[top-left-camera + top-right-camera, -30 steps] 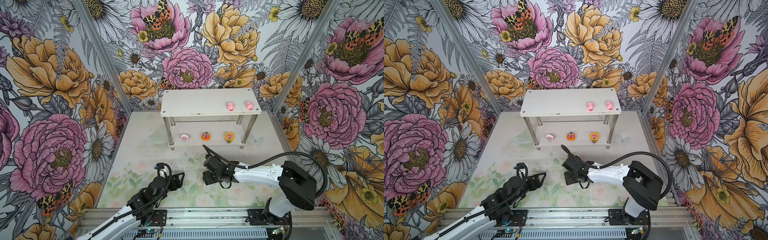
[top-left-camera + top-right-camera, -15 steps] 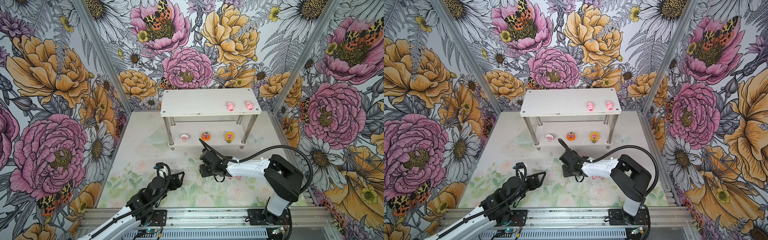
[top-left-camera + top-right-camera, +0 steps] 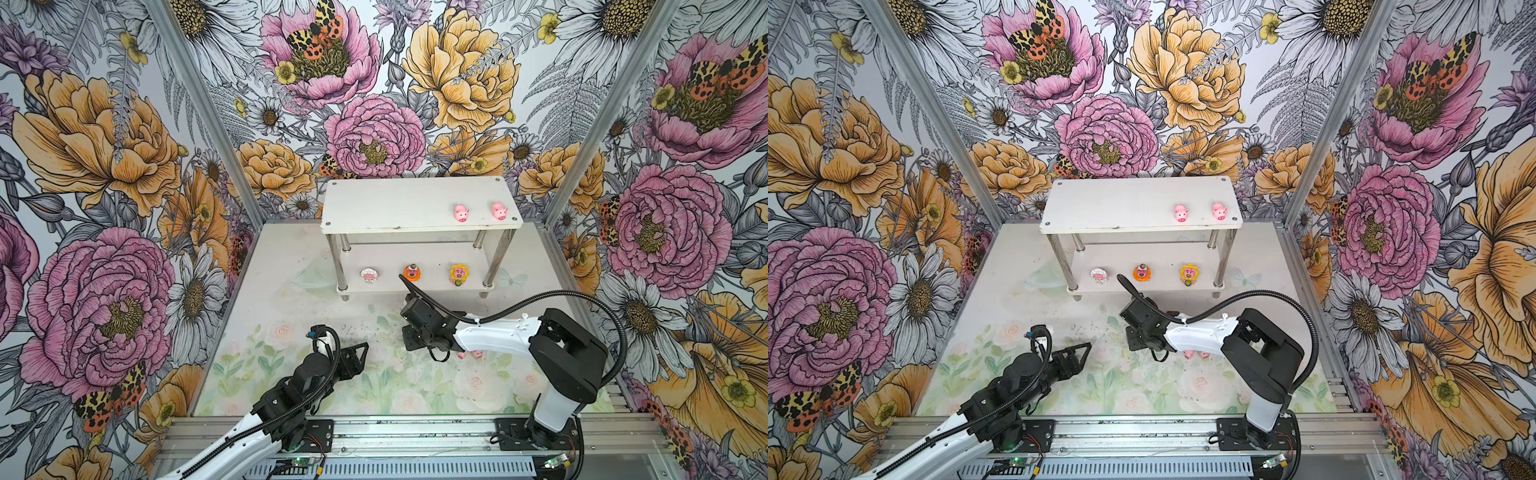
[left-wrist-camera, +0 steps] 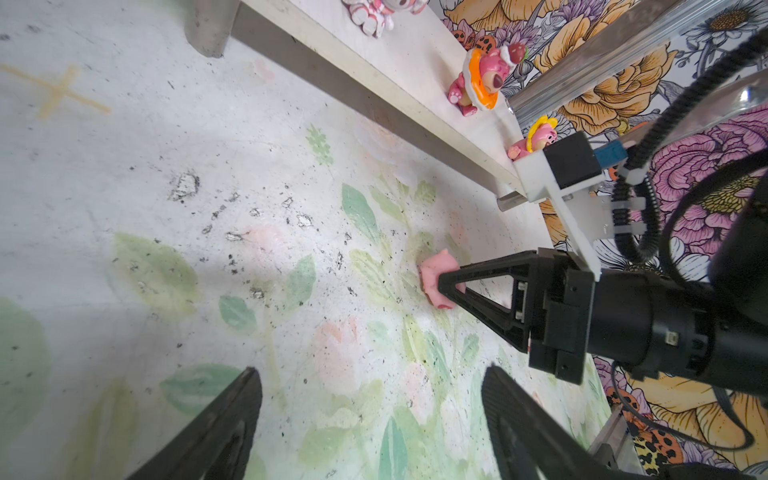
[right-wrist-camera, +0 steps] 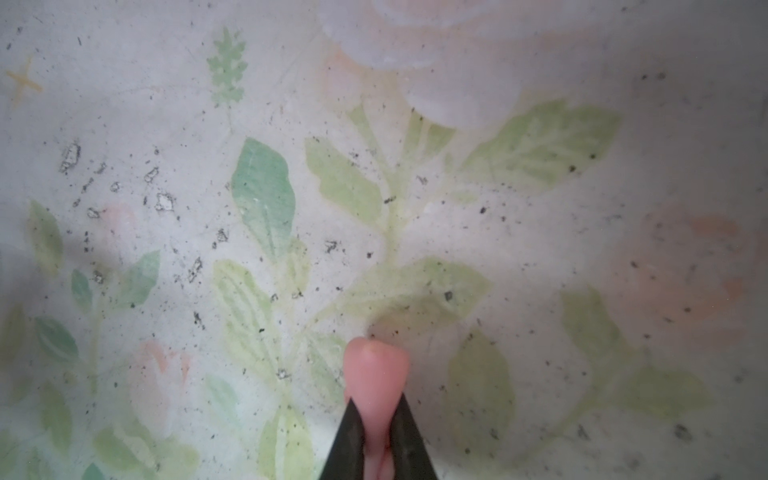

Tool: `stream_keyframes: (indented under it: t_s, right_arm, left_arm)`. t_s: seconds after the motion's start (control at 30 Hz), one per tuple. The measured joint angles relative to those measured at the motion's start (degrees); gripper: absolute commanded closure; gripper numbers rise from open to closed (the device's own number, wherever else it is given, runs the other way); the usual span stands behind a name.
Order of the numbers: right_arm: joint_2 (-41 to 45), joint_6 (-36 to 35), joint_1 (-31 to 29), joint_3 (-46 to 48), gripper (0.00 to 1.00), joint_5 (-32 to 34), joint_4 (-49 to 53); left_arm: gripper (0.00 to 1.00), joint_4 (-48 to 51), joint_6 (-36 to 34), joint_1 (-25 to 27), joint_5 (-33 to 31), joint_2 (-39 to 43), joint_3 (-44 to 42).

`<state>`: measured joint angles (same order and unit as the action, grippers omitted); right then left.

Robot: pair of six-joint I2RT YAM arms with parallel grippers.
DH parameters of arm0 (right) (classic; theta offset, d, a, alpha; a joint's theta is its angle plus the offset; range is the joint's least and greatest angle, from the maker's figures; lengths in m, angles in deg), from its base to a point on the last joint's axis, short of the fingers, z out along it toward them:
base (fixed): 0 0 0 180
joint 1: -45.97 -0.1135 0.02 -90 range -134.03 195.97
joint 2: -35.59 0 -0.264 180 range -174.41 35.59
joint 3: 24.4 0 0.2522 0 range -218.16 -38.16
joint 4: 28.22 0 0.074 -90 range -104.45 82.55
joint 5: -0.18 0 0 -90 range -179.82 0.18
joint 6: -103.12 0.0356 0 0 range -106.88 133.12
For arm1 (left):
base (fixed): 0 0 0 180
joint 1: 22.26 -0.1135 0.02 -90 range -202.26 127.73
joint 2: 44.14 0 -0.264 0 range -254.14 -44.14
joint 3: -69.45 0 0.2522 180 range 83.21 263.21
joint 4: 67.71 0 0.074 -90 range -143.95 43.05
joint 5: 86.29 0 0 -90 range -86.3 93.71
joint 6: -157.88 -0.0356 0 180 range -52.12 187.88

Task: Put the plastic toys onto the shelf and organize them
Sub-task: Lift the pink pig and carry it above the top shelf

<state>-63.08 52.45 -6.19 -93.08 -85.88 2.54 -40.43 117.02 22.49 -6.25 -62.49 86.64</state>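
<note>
1. Far left: left hand (image 3: 360, 351), jaws spread wide, nothing between them, low over the bench (image 3: 291, 299), well apart from every toy. Little risk here, unless swung across toward the other hand.
2. At the back, centre to right: shelf (image 3: 395, 199). On its lower tier, left to right: white-rimmed toy (image 3: 368, 275), orange-rimmed toy (image 3: 412, 272), yellow-rimmed toy (image 3: 458, 273), spaced apart.
3. In front of the shelf: right hand (image 4: 449, 286), closed tight on a pig (image 5: 376, 374), pinched at the very fingertips. At the bench or just off it; cannot tell which.
4. Likely to slip or twist out on the lift: small, rounded, smooth-looking, caught only by a narrow pinch. Could also drop short of the shelf, or topple on release.
5. On the way up, could clip the top tier's front edge or nudge the orange-rimmed toy, close behind the hand.
6. Top tier, right end: two pigs (image 3: 461, 213) (image 3: 498, 210), side by side, not touching. Could be knocked off by a placement set too near.
7. Under the right forearm (image 3: 494, 336): two more pink shapes (image 3: 460, 355) (image 3: 477, 353) on the bench, probably pigs, partly hidden. Could be swept aside by the arm.
8. Count: five pigs on that reading (two shelved, one gripped, two on the bench); three rimmed toys, all shelved; one shelf; two hands.
</note>
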Motion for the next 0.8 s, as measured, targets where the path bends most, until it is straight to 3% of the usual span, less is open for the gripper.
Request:
stream_keyframes:
  t_s: [0.17,0.3,0.5,0.67,0.8]
  right_arm:
    - [5.92,-1.44,0.02,-0.55,0.94,-1.33,5.88]
    - [14.67,-3.91,0.02,-6.6,1.0,-1.07,14.69]
    - [21.99,-10.38,1.11,-29.68,1.0,1.9,23.74]
    - [18.62,-15.8,5.57,-50.14,1.0,4.48,28.65]
    - [12.74,-18.1,9.9,-60.61,1.0,4.48,32.17]
  left_arm:
    - [0.15,0.15,0.0,0.0,0.0,0.92,0.0]
    - [0.15,0.15,0.0,-0.07,0.0,1.97,0.0]
    - [0.15,0.15,0.0,-0.13,0.02,2.54,0.0]
    - [0.15,0.24,0.0,-0.15,0.2,2.54,0.04]
    - [0.15,0.57,0.0,-0.15,0.24,2.54,0.13]
